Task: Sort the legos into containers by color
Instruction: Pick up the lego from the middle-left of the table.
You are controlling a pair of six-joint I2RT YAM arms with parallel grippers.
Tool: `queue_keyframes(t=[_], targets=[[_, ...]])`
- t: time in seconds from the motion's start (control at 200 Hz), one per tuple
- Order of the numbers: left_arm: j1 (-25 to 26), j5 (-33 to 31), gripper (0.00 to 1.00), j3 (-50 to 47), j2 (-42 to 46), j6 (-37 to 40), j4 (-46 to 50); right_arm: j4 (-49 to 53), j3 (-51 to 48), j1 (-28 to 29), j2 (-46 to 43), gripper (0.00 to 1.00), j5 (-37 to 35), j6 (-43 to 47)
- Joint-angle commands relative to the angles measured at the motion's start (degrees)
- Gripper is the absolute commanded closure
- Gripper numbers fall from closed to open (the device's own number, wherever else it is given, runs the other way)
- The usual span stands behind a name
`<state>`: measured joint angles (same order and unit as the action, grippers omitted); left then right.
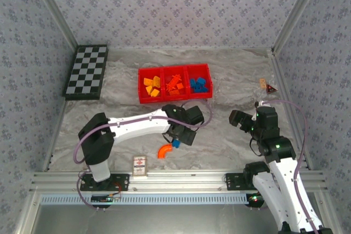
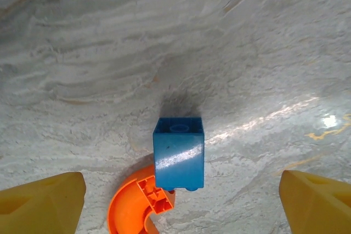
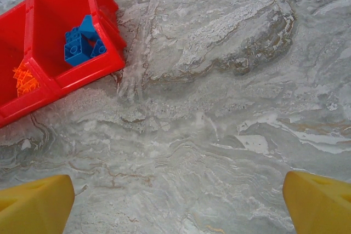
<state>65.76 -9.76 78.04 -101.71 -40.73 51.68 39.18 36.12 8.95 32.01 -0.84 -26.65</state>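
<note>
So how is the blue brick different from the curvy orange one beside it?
The blue brick is boxy; the orange curved brick bends like an arch. The blue brick shows a smooth, shiny face; the orange curved brick shows hollow ribs. Both lie unsorted on the table.

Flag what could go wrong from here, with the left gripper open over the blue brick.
1. The blue brick touches the orange curved brick. When the left gripper closes, the finger on that side may catch or drag the orange piece along, possibly into the wrong compartment.
2. The blue compartment is at the right end of the red tray, near the open right gripper, so the left arm's delivery could crowd it.
</note>
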Motion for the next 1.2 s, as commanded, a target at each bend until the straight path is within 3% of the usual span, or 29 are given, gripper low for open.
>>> queue_keyframes(t=[0.0,0.43,0.765,1.194], targets=[[0.0,2.0,0.11,-0.6,-1.7,-3.2,0.4,-0.1,-0.3,0.4,0.2,0.00,-1.0,-0.9],[-1.1,3.9,0.38,-1.1,-7.7,-3.9,-0.4,-0.2,-0.4,0.6,0.4,0.00,-1.0,-0.9],[-2.2,4.6,0.45,-3.2,-8.5,-4.6,-1.9,-0.3,-0.5,0.5,0.5,0.00,-1.2,-0.9],[-3.7,4.4,0.67,-1.7,-8.6,-4.3,-3.2,-0.3,-0.5,0.5,0.5,0.00,-1.2,-0.8]])
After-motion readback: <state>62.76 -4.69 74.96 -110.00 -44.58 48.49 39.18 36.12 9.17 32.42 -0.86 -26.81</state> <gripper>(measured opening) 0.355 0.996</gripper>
